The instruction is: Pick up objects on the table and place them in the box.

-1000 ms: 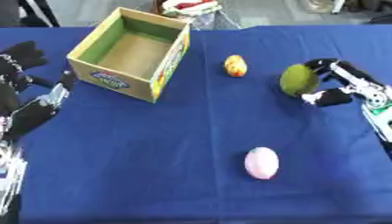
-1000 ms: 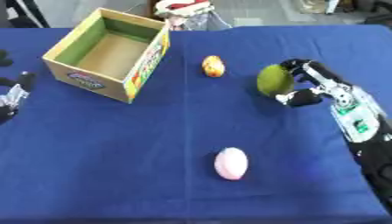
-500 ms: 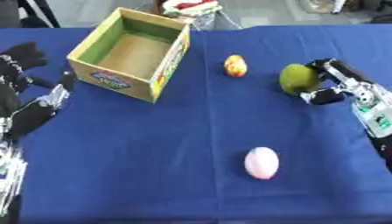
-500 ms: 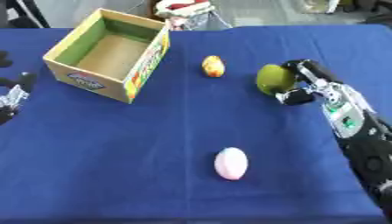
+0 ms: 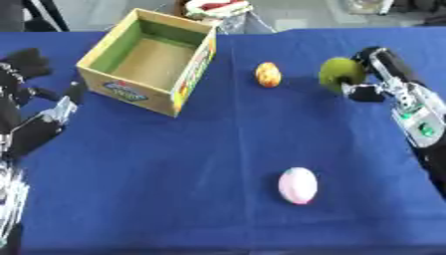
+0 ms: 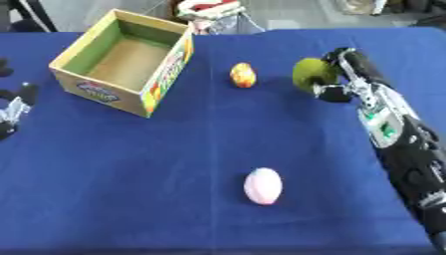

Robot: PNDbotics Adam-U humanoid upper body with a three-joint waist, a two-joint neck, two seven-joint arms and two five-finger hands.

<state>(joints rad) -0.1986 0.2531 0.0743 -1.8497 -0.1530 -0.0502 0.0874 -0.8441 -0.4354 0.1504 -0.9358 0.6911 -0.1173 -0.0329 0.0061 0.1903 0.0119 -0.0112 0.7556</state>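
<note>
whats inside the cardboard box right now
Nothing shows inside the cardboard box: only its bare brown floor and green inner walls. The near wall hides a strip of the floor, so that corner cannot be checked.

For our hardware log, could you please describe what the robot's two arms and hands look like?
The right robot hand has black fingers on a silver-grey wrist section with a small green mark, then a black forearm. The left robot hand is black with silver joint pieces.

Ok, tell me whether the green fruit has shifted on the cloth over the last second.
Yes. The green fruit has risen from its spot right of the orange egg, and the right hand stays curled against it.
</note>
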